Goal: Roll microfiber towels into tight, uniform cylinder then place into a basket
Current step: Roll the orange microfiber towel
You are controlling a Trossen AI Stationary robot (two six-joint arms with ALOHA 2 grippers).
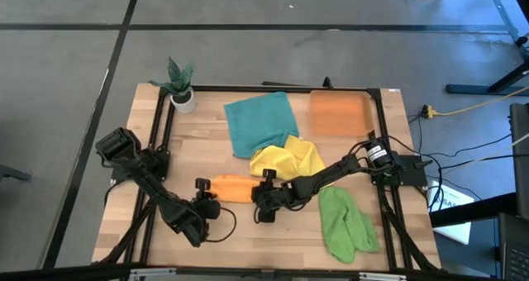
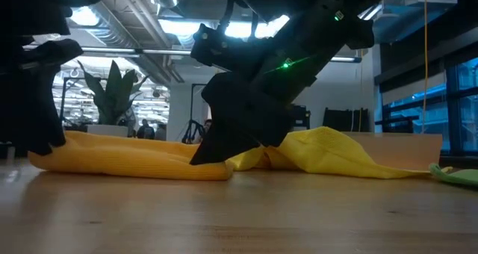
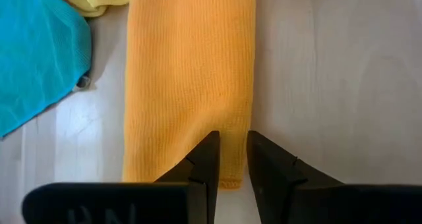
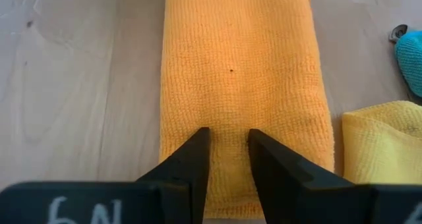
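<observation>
While both arms hide its ends at lower centre, the orange towel (image 1: pixel 234 188) is not yet pinched by the part-open left gripper (image 1: pixel 206 200) and right gripper (image 1: pixel 259 195).

Black arms (image 1: pixel 157 190), black cables, tapered dark fingers (image 4: pixel 191 161).

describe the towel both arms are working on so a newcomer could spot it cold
On the wooden table, look along the near edge between the two arms. The orange towel lies there as a long, narrow folded strip, the left end effector at one end and the right end effector at the other. Unlike the teal towel, yellow towel and green towel, it is neat, not crumpled.
</observation>
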